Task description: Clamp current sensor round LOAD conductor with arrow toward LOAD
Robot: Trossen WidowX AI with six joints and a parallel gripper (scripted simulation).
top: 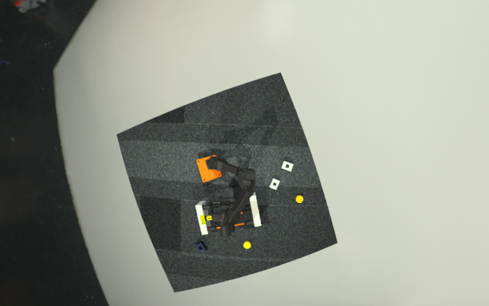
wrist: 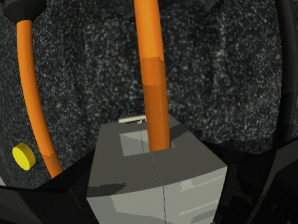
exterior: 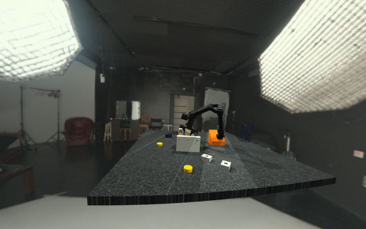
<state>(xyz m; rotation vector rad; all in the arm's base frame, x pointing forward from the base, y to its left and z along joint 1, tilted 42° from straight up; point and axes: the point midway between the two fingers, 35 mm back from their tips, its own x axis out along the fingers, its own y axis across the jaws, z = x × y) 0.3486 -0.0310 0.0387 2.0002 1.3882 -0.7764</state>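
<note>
The grey-white sensor (wrist: 192, 192) surrounds the middle orange conductor (wrist: 153, 75) in the wrist view. Its two halves meet along a thin seam; whether the latch has caught cannot be told. My gripper (wrist: 141, 147) is shut on the sensor, one dark finger on each side. In the top and exterior views it is down between the white end walls (top: 255, 212) (exterior: 188, 144), and the arm hides much of it. A yellow label (top: 202, 220) and a small yellow tag (top: 209, 217) are at the left wall; their lettering is too small to read. The sensor's arrow is not visible.
Another orange conductor (wrist: 30, 90) runs left of the sensor, and a black one (wrist: 289, 75) right. Two white blocks (top: 287, 166) (top: 274, 184), two yellow discs (top: 299, 199) (top: 247, 245) and a dark blue block (top: 199, 247) stand around. The arm's base is on an orange block (top: 209, 175) (exterior: 213, 139).
</note>
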